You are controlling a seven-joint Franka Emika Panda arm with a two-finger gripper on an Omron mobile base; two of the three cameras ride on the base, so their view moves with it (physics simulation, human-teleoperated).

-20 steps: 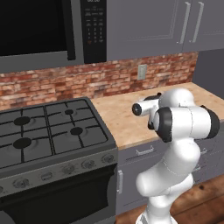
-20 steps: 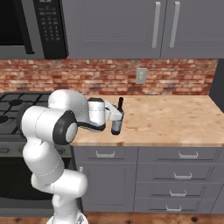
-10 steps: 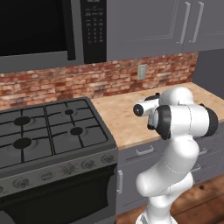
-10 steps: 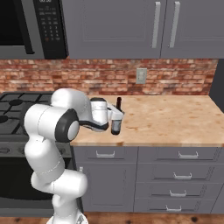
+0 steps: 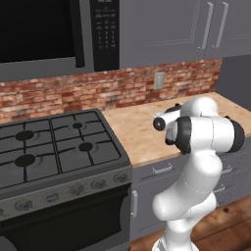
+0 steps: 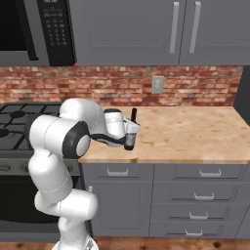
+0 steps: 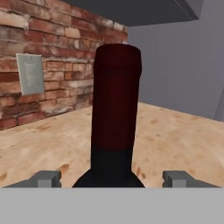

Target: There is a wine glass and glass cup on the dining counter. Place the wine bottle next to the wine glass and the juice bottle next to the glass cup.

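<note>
Wine bottle [image 7: 114, 113] upright between the wide-spread fingers [image 7: 46, 178], untouched, on the wood-topped counter [image 7: 175, 135].

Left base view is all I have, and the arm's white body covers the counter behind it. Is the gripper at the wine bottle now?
Observer: Yes. In the right base view the wine bottle stands upright on the wood counter, near its front edge, and the gripper is at its body.
Operator: Are the fingers closed on it?
Observer: No. In the hand view the fingertips stand apart from the bottle, one on each side, and bare counter shows in both gaps.
Operator: Is the bottle centred between them?
Observer: Roughly, yes. Its neck with the dark red cap rises midway between the two tips.
</note>
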